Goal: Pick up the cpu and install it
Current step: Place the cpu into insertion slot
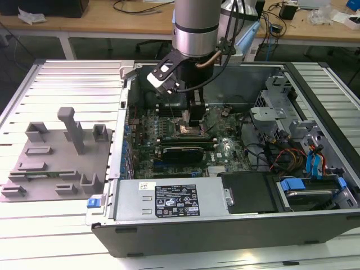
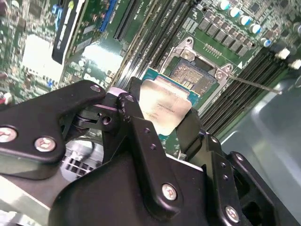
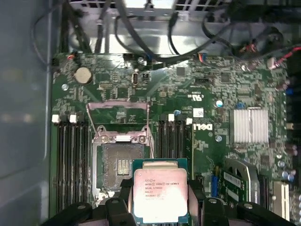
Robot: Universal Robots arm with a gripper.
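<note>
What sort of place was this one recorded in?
Probably a robotics lab or electronics workshop: an opened computer case lies on a slatted metal table, wooden benches strewn with cables stand behind, and the claw holds the cpu over the motherboard.

Exterior view: elevated, oblique, mid-distance, facing down into the open computer case (image 1: pixel 225 236) and arm (image 1: pixel 194 25). Both wrist views: close over the motherboard (image 3: pixel 211 108), looking past the jaws; shared: socket (image 3: pixel 120 162), cpu (image 3: pixel 161 193).
</note>
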